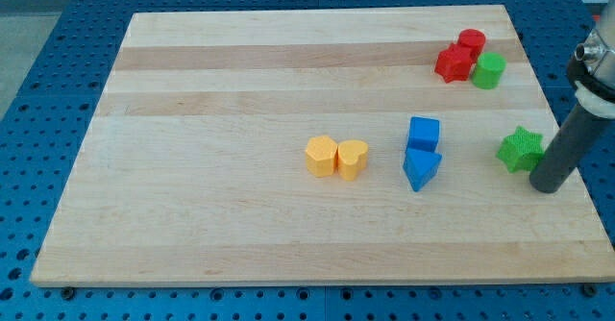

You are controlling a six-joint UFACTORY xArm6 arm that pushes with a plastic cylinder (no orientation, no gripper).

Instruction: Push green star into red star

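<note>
Wooden board [240, 81] resting on a blue perforated table [38, 90], seen from above at an angle. My tip [546, 187] touches the board near its right edge, just to the view's right of the green star [520, 149] and slightly lower; whether the two actually touch cannot be told. The arm ends in a plain dark rod, so there are no fingers to spread, press together or pinch. The red star [453, 63] lies well apart from the green star, toward the view's top, in a tight cluster with a red cylinder [472, 42] just above it and a green cylinder [489, 71] just to its right. Near the board's centre a blue cube [423, 132] sits directly above a blue triangular block [421, 169], the two touching. To their left, a yellow hexagonal block [321, 155] and a yellow heart [353, 159] stand side by side, touching.
</note>
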